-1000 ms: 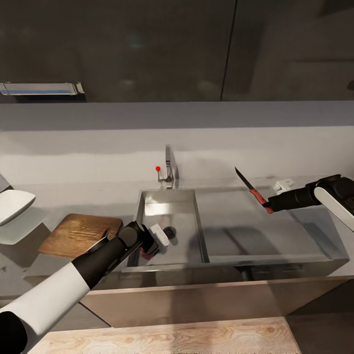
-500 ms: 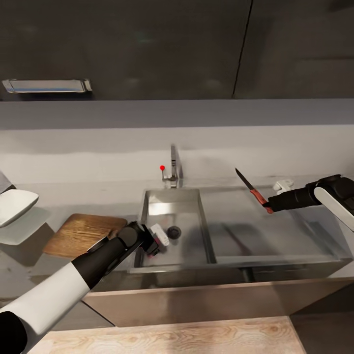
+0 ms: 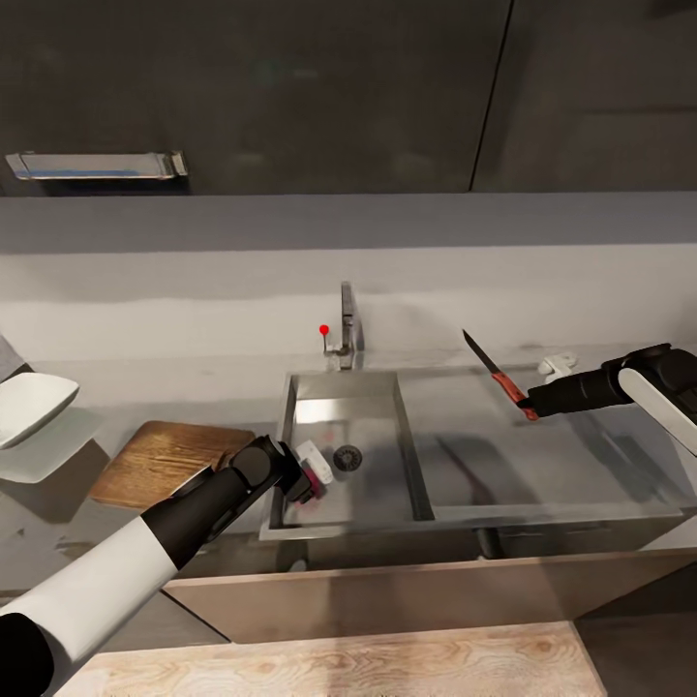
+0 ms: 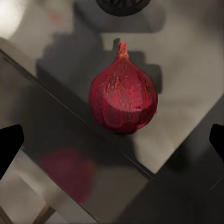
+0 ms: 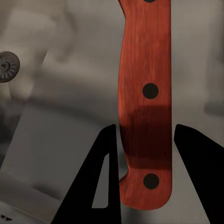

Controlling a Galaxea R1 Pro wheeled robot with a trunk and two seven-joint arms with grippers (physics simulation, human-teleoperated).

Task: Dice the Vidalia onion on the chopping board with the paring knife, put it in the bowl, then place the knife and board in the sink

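The dark red Vidalia onion [image 4: 123, 100] lies on the floor of the sink [image 3: 373, 426], near the drain [image 3: 348, 457]. My left gripper [image 3: 310, 472] hangs over it at the basin's front left, open, its black fingertips [image 4: 9, 149] wide on either side and not touching it. My right gripper [image 3: 532, 407] is shut on the paring knife [image 3: 510, 389], held above the countertop [image 3: 581, 465] right of the sink, blade pointing up and away. The reddish-brown handle [image 5: 145, 93] sits between the fingers. The chopping board [image 3: 169, 460] lies left of the sink, and the white bowl [image 3: 34, 407] is farther left.
The bent chrome tap [image 3: 348, 324] and red knob [image 3: 323, 330] stand behind the basin. A small white part of the arm shows by my right wrist. Dark wall cabinets with a metal handle [image 3: 97, 165] hang above, and cabinet fronts and a wooden floor lie below.
The whole head view has slid, so the sink shows further right. The drain, half covered by my left gripper before, now shows fully. The right arm still holds the knife.
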